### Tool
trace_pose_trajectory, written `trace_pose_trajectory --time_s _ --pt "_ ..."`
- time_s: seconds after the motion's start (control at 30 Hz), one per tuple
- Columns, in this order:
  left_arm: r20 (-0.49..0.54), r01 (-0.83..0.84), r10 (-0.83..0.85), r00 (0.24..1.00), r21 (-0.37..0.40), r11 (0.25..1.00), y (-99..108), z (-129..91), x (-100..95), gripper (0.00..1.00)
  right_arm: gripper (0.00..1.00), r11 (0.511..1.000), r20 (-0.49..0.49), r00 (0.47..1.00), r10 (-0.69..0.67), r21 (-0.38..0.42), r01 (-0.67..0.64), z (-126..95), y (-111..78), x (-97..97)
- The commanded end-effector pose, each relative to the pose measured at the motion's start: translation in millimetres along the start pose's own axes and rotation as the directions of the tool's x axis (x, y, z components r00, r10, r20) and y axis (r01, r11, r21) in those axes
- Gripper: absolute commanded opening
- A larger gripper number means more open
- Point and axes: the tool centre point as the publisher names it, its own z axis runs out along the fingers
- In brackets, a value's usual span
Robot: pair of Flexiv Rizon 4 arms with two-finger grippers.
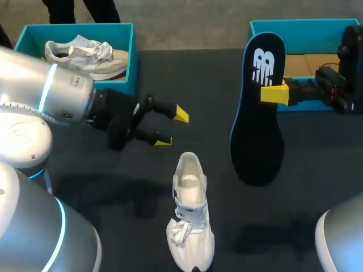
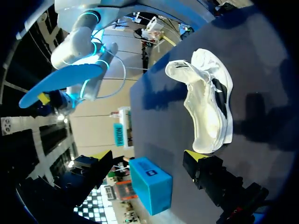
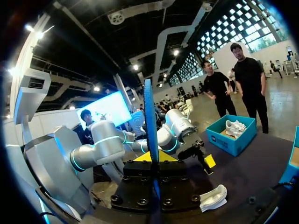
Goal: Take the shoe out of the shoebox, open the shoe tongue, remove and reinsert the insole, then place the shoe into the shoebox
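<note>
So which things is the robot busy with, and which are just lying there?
Job: shoe on the table; insole, held in the right gripper; open left gripper; right box.
Lying about: left box; the other shoe in it.

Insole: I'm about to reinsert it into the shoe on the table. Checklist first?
1. Right gripper shut on insole: ok.
2. Insole clear of the table: ok, held in the air.
3. Shoe upright, facing up: ok.
4. Left gripper steadying shoe: not ok; it is open and apart from the shoe.
5. Tongue pulled back enough: cannot tell.
6. Insole lined up over shoe: not ok; it is off to one side.
</note>
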Motion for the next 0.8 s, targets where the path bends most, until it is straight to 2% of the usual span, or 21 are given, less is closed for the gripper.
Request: trace_pose_trajectory --time_s 0.03,0.1,0.17,0.2,0.43,0.63,0.8 --pt "0.179 -0.004 0.004 0.984 -0.002 1.0 -2 -2 5.6 1.0 0.0 1.0 -0.003 1.0 0.002 0.004 -0.002 3 1.5 -2.9" --pt "0.179 -0.004 0.004 0.984 -0.002 1.0 -2 -2 5.6 1.0 0.0 1.0 -0.003 1.0 0.002 0.004 -0.002 3 1.5 -2.9" --pt "0.179 -0.004 0.004 0.984 -0.002 1.0 -2 -2 5.6 1.0 0.0 0.999 -0.021 0.999 0.046 -0.007 -0.046 3 9.6 -13.9" --pt "0.179 -0.004 0.004 0.984 -0.002 1.0 -2 -2 5.6 1.0 0.0 0.998 -0.012 0.999 0.051 0.029 -0.051 4 12.6 -19.2" --pt "0.179 -0.004 0.004 0.984 -0.002 1.0 -2 -2 5.6 1.0 0.0 0.981 -0.021 0.987 0.157 0.116 -0.154 5 37.6 -69.5" --pt "0.179 -0.004 0.004 0.984 -0.002 1.0 -2 -2 5.6 1.0 0.0 0.933 -0.01 0.958 0.287 0.228 -0.278 14 46.5 -116.5" --pt "0.179 -0.004 0.004 0.984 -0.002 1.0 -2 -2 5.6 1.0 0.0 0.89 0.0 0.921 0.389 0.261 -0.375 21 49.2 -143.9"
